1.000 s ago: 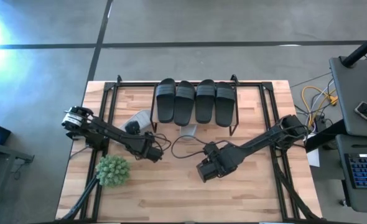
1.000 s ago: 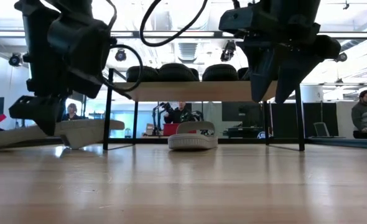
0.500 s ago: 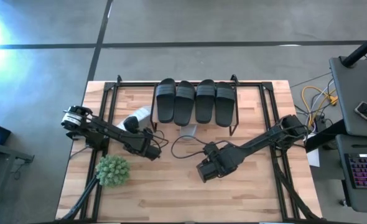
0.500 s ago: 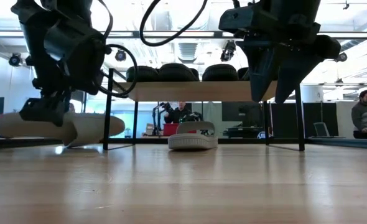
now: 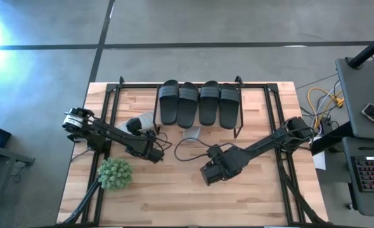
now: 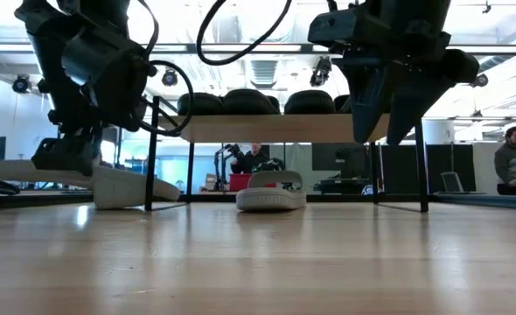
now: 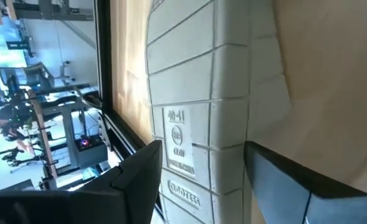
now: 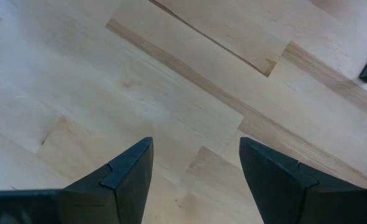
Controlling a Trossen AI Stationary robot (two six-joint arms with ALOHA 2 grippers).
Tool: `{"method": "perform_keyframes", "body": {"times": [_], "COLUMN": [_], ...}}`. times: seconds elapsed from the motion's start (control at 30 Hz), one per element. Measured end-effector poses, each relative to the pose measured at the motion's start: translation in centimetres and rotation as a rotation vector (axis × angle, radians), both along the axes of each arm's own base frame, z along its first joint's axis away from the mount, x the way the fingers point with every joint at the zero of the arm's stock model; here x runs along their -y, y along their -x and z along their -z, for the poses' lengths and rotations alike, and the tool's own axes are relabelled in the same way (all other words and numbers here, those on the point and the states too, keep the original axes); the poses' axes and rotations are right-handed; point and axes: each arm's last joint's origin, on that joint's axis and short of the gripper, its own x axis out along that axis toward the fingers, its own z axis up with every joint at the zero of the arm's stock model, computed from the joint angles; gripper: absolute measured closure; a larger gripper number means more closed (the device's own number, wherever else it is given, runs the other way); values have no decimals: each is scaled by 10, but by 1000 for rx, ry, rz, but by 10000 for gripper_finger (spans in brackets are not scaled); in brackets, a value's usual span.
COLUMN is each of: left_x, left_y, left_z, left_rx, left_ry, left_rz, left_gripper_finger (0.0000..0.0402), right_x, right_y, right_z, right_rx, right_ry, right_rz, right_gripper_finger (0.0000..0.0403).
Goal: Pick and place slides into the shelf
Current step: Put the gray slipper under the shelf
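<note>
I've got the left gripper [image 7: 199, 180] clamped on a grey slide [image 7: 202, 112], held just left of the shelf [image 5: 238, 81], sole toward the wrist cam. Right gripper [image 8: 196, 171] hangs over bare table [image 8: 190, 81], fingers apart, holding nothing. Four black slides [image 5: 199, 103] on the shelf top, 2nd grey slide [image 6: 271, 194] underneath.

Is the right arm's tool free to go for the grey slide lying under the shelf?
Probably yes. The right tool is open and empty, and bare table lies between it and the grey slide, which sits at the shelf's open front edge.
</note>
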Motion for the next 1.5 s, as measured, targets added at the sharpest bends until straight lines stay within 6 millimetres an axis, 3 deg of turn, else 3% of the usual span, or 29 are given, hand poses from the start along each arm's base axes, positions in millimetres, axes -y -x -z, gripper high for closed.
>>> {"method": "perform_keyframes", "body": {"times": [0.47, 1.0, 1.13, 1.5], "left_x": [-15, -28, -34, -44], "left_y": [12, 17, 16, 15], "left_z": [17, 14, 14, 13], "left_rx": [-31, -81, -83, -83], "left_ry": [-41, -122, -120, -142], "left_rz": [-33, -46, -74, -82], "left_gripper_finger": [191, 197, 230, 380], "right_x": [0, 0, 0, 0], "right_y": [0, 0, 0, 0], "right_z": [0, 0, 0, 0], "right_rx": [-8, -15, -15, -16], "right_ry": [-7, -18, -18, -20], "right_rz": [-12, -15, -15, -15], "right_gripper_finger": [172, 172, 172, 172]}}
